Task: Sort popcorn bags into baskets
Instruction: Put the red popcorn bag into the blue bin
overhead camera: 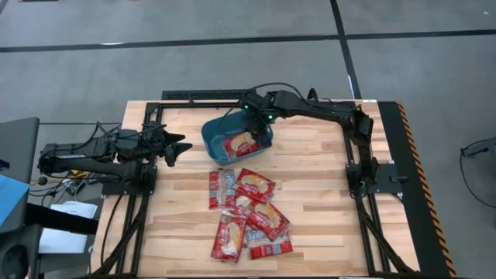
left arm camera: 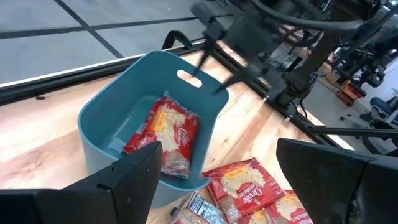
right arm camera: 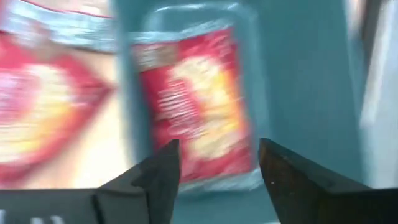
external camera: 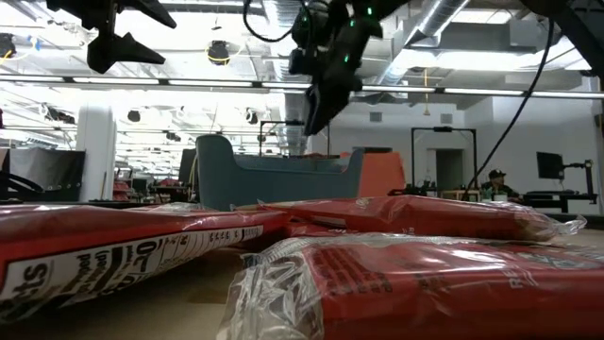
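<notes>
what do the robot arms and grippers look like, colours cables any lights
Both arms are black, jointed links with black cables looped along them. The right gripper has small green lights glowing at its wrist. The left gripper ends in two dark, wedge-shaped fingers. No other markings show.
</notes>
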Available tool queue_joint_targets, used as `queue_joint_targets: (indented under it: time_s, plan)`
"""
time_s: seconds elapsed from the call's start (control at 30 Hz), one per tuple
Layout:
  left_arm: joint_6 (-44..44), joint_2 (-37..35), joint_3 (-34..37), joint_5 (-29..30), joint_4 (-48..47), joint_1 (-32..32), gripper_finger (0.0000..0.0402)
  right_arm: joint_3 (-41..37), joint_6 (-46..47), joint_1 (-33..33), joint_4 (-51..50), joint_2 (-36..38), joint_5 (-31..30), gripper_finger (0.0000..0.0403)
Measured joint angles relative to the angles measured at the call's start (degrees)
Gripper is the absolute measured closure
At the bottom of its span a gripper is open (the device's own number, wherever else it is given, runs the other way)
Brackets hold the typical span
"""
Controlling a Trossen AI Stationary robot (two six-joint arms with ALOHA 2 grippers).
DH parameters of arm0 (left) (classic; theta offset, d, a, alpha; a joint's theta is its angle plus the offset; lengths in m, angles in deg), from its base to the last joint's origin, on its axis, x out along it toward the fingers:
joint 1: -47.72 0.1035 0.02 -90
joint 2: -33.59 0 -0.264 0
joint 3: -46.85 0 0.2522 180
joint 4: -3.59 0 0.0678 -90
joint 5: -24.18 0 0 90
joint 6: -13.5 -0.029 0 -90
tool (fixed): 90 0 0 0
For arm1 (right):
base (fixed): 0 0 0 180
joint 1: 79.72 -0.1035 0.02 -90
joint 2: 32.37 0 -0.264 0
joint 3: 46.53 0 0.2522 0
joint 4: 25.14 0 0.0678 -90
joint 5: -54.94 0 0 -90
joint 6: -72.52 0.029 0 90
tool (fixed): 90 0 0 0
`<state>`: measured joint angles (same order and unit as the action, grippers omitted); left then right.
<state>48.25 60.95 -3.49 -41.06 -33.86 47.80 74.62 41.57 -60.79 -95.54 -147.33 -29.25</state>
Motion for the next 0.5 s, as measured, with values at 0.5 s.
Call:
queue_joint_targets:
  time_s: [0.5]
  plan:
    - [-2.0, 0.0, 0.0, -4.1, 0.0, 0.0, 0.0098, -5.6, 25.5, -12.1, -25.6, 4.4, 18.3, 0.0148]
